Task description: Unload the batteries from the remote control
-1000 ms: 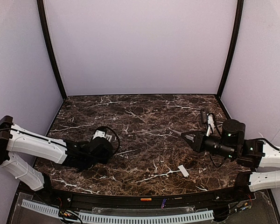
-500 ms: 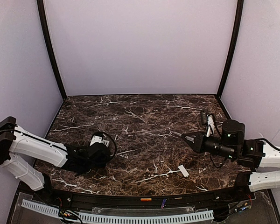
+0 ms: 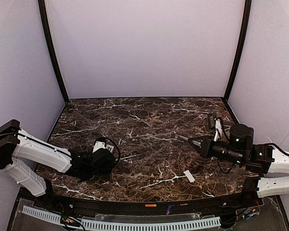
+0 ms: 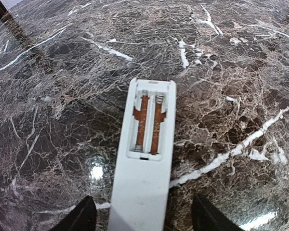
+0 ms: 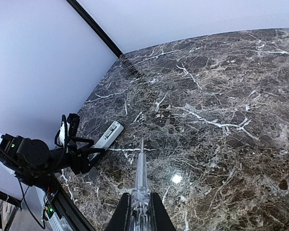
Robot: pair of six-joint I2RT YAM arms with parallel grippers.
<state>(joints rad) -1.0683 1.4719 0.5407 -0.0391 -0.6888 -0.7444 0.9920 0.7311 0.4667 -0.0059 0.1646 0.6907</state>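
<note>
On the marble table (image 4: 231, 72), left gripper (image 4: 143, 207) gapes astride the remote control (image 4: 142, 183); right gripper (image 5: 140, 198) clamps a pick (image 5: 141, 166).

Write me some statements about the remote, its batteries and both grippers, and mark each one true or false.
1. Two batteries sit in the open recess of the remote control. True.
2. The left gripper is clamped on the remote control. False: its jaws stand open on either side of it.
3. The right gripper holds a pointed tool. True.
4. The white cover piece is fitted over the recess. False: it lies apart on the table, near the right arm.
</note>
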